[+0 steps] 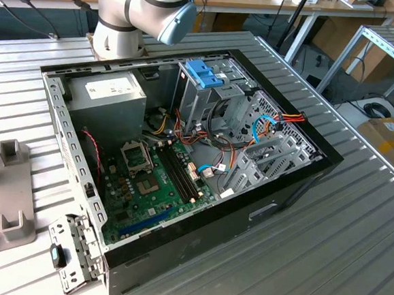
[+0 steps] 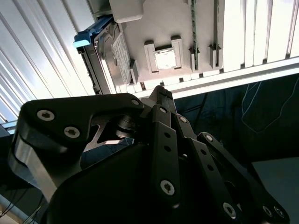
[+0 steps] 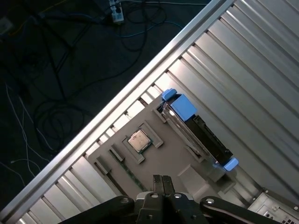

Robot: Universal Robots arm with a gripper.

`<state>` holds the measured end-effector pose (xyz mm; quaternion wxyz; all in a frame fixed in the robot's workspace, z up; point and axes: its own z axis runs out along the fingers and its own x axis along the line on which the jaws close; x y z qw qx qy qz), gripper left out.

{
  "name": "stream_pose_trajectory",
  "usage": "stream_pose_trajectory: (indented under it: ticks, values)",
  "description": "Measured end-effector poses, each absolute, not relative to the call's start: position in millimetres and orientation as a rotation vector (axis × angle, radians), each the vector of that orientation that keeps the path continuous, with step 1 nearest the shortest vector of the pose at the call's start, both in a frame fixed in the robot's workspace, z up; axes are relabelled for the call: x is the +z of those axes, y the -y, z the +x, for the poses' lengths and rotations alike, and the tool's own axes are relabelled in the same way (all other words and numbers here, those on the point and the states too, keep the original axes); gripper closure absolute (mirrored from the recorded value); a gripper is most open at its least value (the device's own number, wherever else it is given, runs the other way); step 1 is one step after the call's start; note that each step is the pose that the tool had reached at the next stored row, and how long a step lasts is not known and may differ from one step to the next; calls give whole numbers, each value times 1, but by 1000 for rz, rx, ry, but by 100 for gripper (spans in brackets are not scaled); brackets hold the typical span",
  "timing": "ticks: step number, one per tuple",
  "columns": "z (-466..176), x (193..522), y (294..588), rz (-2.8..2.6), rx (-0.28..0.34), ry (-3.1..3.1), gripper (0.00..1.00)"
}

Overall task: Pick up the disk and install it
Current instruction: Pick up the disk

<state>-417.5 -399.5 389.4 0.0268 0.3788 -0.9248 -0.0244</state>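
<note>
Disk (image 3: 196,128) stands on edge in a slot of the grey holder (image 3: 161,156) on the ribbed table (image 3: 243,70), while the hand (image 3: 163,179), clenched on nothing, hovers over that holder, near the disk.

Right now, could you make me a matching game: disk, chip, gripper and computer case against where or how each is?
Things: 1 disk; 2 chip; 3 gripper; 4 computer case.
States: A open, motherboard showing; B on edge in the grey holder; C shut, holding nothing, near the holder; D flat in a square recess.
Pairs: 1-B; 2-D; 3-C; 4-A.
</note>
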Motion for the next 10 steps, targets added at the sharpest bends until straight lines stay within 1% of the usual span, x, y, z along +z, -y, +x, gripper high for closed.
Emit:
stream_pose_trajectory:
  ticks: [10]
  values:
    - [-417, 389, 399, 1198, -74, 2844, 89]
